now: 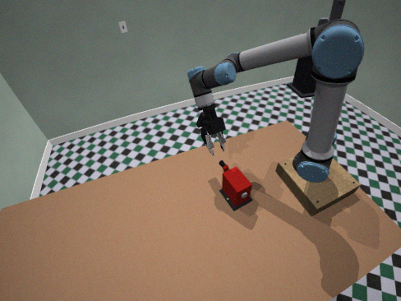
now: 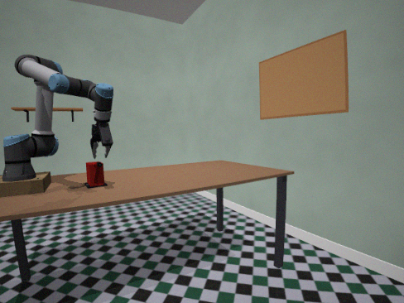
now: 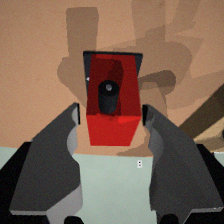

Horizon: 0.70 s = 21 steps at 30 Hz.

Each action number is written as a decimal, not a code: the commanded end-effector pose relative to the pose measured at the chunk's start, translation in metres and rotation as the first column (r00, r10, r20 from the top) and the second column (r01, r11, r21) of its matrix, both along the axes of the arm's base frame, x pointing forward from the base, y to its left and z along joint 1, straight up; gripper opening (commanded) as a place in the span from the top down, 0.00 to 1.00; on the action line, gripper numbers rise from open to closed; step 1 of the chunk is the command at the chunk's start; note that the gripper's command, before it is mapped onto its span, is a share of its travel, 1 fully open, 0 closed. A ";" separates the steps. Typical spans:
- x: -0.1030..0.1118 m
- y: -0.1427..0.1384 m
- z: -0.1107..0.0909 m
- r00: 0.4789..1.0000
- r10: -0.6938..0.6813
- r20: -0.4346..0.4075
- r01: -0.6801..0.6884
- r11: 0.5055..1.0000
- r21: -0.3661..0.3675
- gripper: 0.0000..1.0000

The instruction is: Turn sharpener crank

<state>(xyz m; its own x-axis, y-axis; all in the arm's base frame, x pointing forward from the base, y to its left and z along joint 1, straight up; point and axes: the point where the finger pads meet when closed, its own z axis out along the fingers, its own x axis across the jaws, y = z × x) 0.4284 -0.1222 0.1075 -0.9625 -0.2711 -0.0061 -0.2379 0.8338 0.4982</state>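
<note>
Seen from the wrist, the two grey fingers fill the lower corners, spread apart with nothing between them. Beyond them, framed in the gap, stands the red sharpener on its dark base, with the black crank handle pointing up toward the camera over the red body. The fingertips do not touch either one.

From the top view the sharpener rests on the brown tabletop, roughly in its middle and near the arm's wooden base block. The small black crank handle sticks out at the far upper end of the red box, while a round grey fitting shows on the nearer face. The tool hangs in the air above and just behind the crank, pointing downward, clear of it, with its shadow falling on the tabletop beside the box.

In the exterior view the tool hovers a little above the sharpener, a visible gap separating them. Farther off, an orange board hangs on the green wall, and a small shelf is mounted behind the arm.
</note>
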 end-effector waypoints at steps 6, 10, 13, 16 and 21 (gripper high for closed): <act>0.003 -0.013 0.022 1.000 0.001 -0.001 -0.001 1.000 0.000 0.68; 0.002 -0.011 0.021 1.000 0.002 -0.002 -0.002 1.000 0.002 0.68; 0.002 -0.011 0.021 1.000 0.002 -0.002 -0.002 1.000 0.002 0.68; 0.002 -0.011 0.021 1.000 0.002 -0.002 -0.002 1.000 0.002 0.68; 0.002 -0.011 0.021 1.000 0.002 -0.002 -0.002 1.000 0.002 0.68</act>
<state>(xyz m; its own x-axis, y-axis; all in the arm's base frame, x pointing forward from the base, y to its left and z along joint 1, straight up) 0.4301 -0.1309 0.1270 -0.9620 -0.2730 -0.0035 -0.2378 0.8312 0.5026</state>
